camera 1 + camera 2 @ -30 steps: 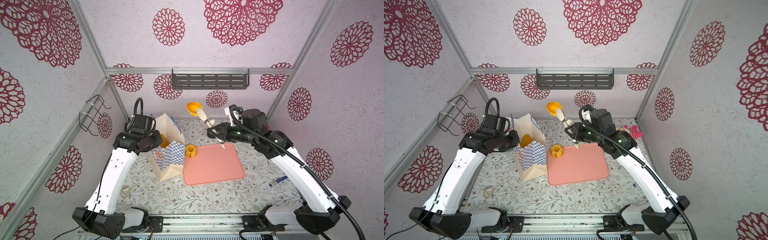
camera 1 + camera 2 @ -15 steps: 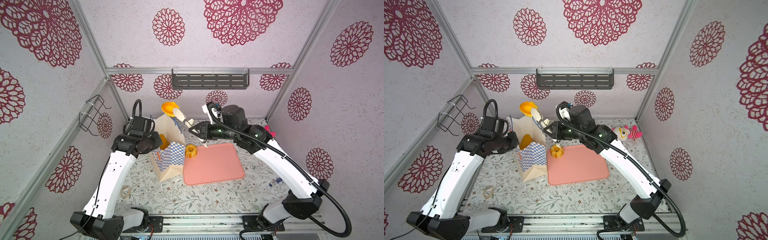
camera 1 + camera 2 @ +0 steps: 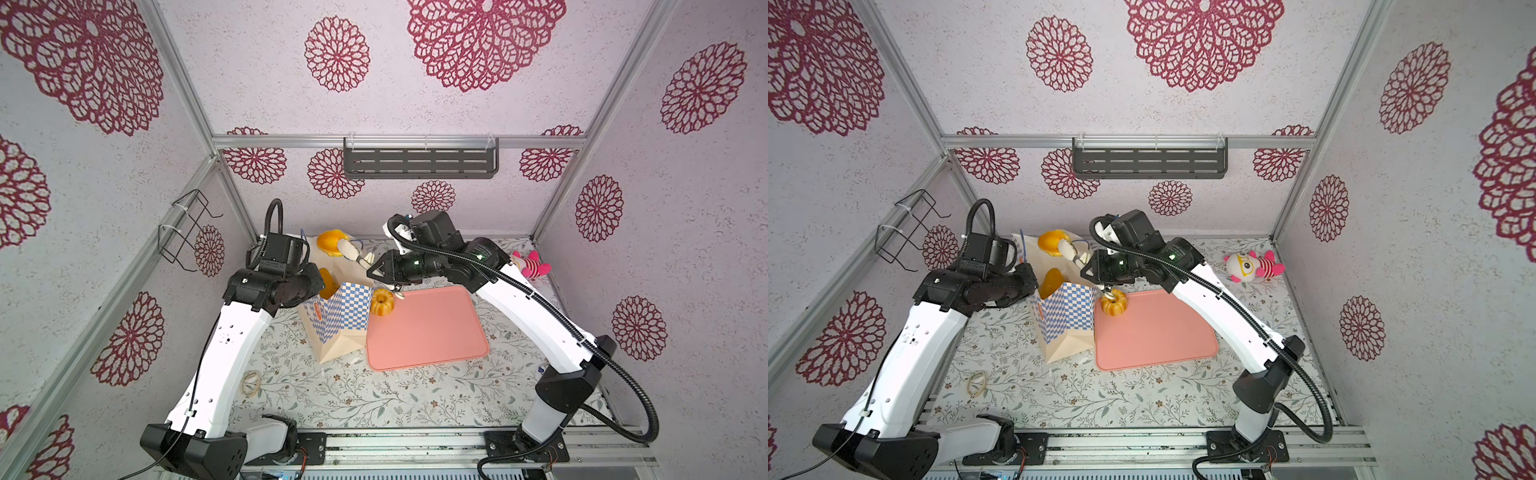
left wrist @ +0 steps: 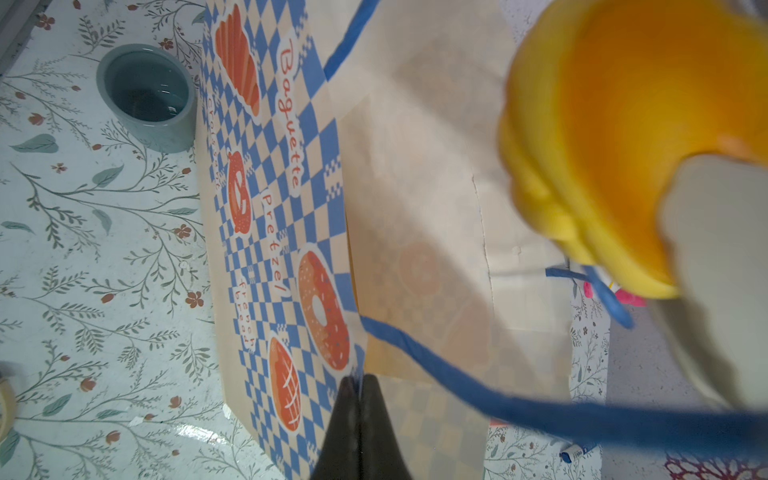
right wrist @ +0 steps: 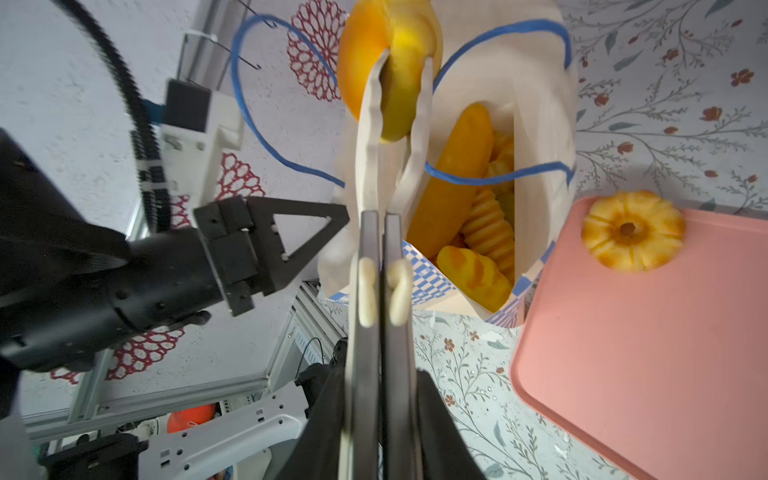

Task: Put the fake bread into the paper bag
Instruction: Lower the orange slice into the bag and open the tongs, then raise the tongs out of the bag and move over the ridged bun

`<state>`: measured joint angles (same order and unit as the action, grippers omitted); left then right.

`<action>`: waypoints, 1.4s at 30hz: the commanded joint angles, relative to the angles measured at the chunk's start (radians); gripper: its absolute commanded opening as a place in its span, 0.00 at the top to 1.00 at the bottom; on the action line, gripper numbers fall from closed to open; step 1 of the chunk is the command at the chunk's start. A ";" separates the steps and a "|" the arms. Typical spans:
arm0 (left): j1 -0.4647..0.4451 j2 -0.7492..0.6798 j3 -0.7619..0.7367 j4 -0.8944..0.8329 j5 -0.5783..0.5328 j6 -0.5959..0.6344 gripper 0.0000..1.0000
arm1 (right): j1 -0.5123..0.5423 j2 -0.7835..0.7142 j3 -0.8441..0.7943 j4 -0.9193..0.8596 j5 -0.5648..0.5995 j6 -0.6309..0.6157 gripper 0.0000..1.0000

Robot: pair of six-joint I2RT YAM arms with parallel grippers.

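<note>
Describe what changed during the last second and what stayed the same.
The right claw, shut on the tongs that pinch the bun, swung leftward in both top views, carrying the bun from beyond the pink tray to above the paper bag. Nothing was let go. The left claw stayed pinched on the bag's rim; the ring cake stayed on the tray.

Pale walls (image 3: 415,112) with crimson rosettes (image 3: 337,54), grey slotted shelf (image 3: 419,163); floral-print tabletop (image 3: 374,395)

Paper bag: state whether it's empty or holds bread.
Holds bread: long loaf, ridged roll and small loaf lie inside the paper bag.
</note>
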<state>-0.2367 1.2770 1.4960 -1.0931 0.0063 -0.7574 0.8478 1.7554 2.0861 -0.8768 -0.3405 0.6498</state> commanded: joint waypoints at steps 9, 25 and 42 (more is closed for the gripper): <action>0.002 -0.003 0.005 0.033 -0.007 -0.002 1.00 | 0.011 0.033 0.050 -0.096 0.015 -0.063 0.90; 0.002 0.013 0.013 0.035 -0.003 0.007 1.00 | 0.004 0.016 0.066 -0.067 0.039 -0.050 0.64; 0.002 0.022 0.036 0.021 -0.001 0.022 1.00 | -0.055 -0.104 0.067 0.025 0.079 -0.039 0.60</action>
<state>-0.2367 1.2949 1.5063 -1.0901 0.0067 -0.7486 0.8120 1.7641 2.1273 -0.9333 -0.2955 0.6128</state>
